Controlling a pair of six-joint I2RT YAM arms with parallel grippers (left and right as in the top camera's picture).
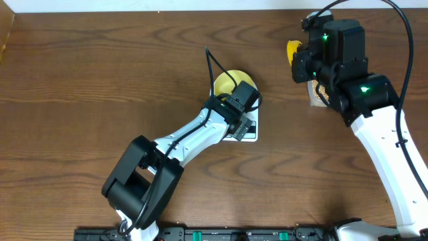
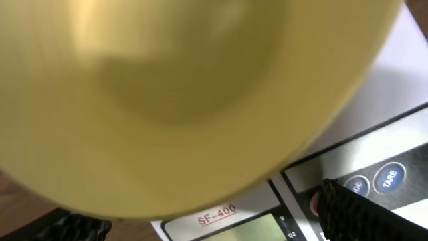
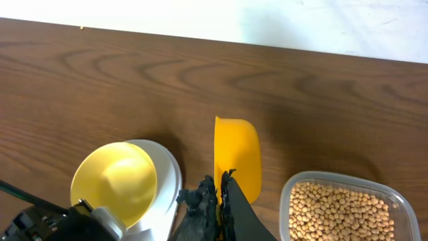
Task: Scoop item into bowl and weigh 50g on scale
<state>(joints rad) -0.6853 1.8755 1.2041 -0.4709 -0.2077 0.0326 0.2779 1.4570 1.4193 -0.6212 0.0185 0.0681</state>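
So far, little of the task is done: the pale yellow-green bowl (image 3: 114,177) stands on the white kitchen scale (image 3: 171,175), and it is empty. The soybeans (image 3: 341,211) lie in the clear plastic tub (image 3: 289,195), at 3 o'clock from the bowl. The right gripper (image 3: 217,195) is pressed together on the handle of the yellow scoop (image 3: 237,150), which shows no beans. Scooping, pouring and weighing remain. The left gripper (image 2: 208,215) is spread wide close at the bowl, above the scale; I judge it may hinder the pour.
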